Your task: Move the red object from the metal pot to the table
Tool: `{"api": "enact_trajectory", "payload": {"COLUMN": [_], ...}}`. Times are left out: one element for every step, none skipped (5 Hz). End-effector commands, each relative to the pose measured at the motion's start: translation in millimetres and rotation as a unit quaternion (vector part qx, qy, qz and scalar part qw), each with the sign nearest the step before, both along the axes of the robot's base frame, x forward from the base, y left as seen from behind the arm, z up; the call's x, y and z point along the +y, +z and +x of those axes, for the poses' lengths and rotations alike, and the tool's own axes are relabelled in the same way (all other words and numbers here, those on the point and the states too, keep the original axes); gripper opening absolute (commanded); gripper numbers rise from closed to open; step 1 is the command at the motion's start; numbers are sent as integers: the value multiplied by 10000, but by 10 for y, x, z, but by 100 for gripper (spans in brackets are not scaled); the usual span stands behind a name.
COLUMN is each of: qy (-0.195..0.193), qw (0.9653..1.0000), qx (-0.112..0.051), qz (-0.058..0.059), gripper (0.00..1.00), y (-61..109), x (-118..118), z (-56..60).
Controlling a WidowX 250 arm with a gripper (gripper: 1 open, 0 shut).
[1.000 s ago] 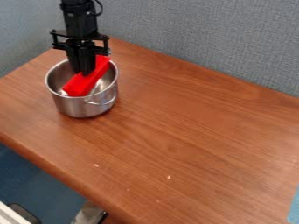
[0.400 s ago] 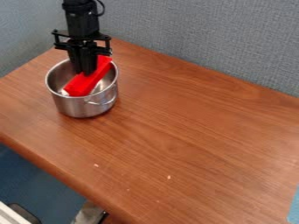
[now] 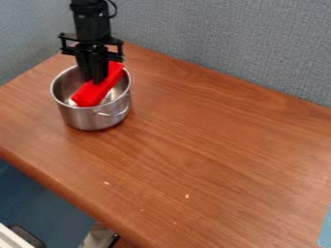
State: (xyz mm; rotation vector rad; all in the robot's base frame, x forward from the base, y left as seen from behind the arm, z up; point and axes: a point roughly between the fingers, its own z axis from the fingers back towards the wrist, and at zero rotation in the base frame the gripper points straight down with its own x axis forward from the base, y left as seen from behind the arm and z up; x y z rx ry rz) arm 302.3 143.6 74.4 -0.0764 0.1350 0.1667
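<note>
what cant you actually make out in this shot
- Gripper tips: in the camera view they dip inside the metal pot, hidden by their own dark body, so contact with the red object is unclear.
- Red object's lower end: hidden behind the pot's near wall.
- Pot's inside floor: blocked by the same wall.
- Arm above the gripper: cut off by the top edge.
- Table: left and right ends cut off by the frame.

black claw (image 3: 93, 79) down inside metal pot (image 3: 77, 112), closed on red object (image 3: 99, 87); wooden table (image 3: 207, 145)
</note>
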Motion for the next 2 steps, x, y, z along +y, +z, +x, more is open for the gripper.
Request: {"api": "enact_trajectory", "payload": {"qy": [-104,-115], "qw": [9990,9990], "qx": [-386,-375], "qz": [212,212], "gripper": [0,0], "y": [298,298], "x": [-40,-48], "z": [45,45]}}
